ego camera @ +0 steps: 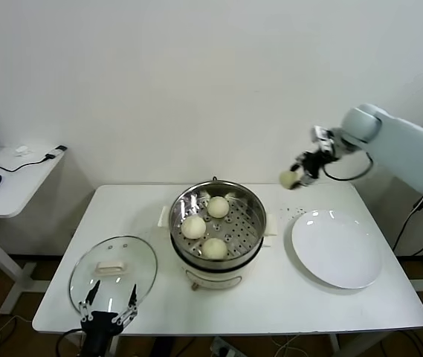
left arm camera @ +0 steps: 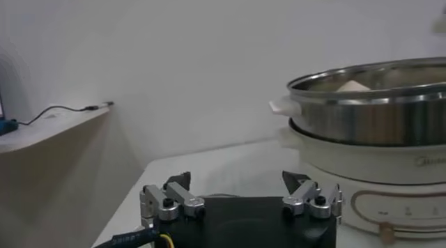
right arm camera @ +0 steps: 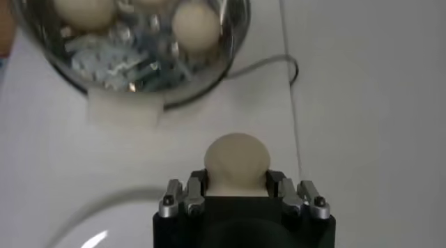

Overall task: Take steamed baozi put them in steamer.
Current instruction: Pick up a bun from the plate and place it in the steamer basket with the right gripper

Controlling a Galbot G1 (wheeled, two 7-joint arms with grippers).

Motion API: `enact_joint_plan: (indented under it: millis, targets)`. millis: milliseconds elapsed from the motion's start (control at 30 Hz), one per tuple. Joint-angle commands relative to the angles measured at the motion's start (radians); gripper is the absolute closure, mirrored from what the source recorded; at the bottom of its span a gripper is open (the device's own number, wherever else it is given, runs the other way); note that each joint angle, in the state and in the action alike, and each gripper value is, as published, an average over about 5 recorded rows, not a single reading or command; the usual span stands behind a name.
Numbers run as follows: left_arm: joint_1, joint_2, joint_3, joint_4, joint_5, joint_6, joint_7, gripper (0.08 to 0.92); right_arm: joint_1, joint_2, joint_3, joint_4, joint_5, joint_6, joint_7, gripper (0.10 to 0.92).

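Right tool (ego camera: 294,177) was clamped on the last round cream-white baozi (ego camera: 288,178), lifted above tabletop's (ego camera: 360,305) far edge, right of the shiny round steel steamer (ego camera: 250,202) w/ three buns inside. Next: carry left over the pot, lower, release. Left tool (ego camera: 108,301) idled w/ fingers apart at near-left edge.

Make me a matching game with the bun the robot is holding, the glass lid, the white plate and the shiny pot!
Things:
1. round cream-white bun
2. round glass lid
3. flat white plate
4. shiny steel steamer pot

Where or how:
A. bare, on the table's right side
B. holds three buns
C. gripped in the right gripper, in the air
D. flat on the table, by the open left gripper

Pairs: 1-C, 2-D, 3-A, 4-B
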Motion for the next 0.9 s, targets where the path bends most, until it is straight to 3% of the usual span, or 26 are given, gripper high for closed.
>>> enact_joint_plan:
  millis: [33, 467, 900]
  targets:
    - [0.006, 0.008, 0.006, 0.002, -0.005, -0.006, 0.000, 0.177, 0.254, 0.150, -0.366, 0.236, 0.389, -0.132, 0.136, 0.465]
    - [0.000, 0.012, -0.001, 0.019, -0.016, -0.008, 0.001, 0.177, 0.163, 0.324, -0.509, 0.189, 0.368, -0.155, 0.186, 0.457]
    - [-0.023, 0.021, -0.013, 0.042, -0.022, -0.004, 0.001, 0.177, 0.070, 0.396, -0.501, 0.074, 0.325, -0.154, 0.164, 0.451]
